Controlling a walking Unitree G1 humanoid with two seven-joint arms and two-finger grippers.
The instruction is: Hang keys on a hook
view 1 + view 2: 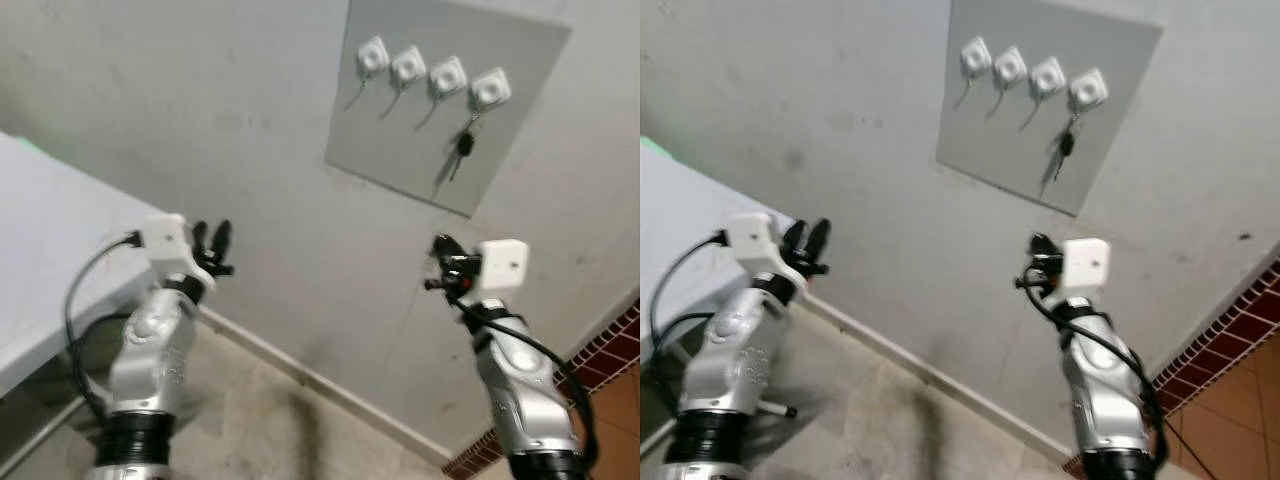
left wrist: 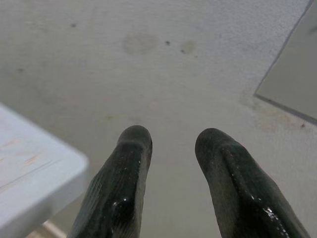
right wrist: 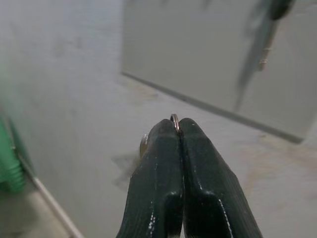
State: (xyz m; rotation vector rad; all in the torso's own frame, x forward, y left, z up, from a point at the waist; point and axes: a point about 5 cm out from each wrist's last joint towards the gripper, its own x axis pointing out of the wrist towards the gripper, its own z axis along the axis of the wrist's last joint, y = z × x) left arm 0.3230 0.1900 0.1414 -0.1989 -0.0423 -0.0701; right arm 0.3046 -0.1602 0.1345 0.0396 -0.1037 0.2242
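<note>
I have the right gripper point(image 3: 177, 124) pinched tight on a key ring point(image 3: 174, 118) below the hook board point(image 1: 520, 60), where one set of keys point(image 1: 463, 146) already hangs, left gripper point(image 2: 171, 144) open and empty; next I judge I must raise the ring to a free hook point(image 1: 372, 58)

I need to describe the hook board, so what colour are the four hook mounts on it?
White, against the grey board; the hook mounts show best in the left eye view.

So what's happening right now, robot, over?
Right gripper shut on thin metal key ring, held below grey wall panel. Left gripper open, idle. Dark keys already on rightmost white hook; three hooks free. Nothing in the way.
</note>
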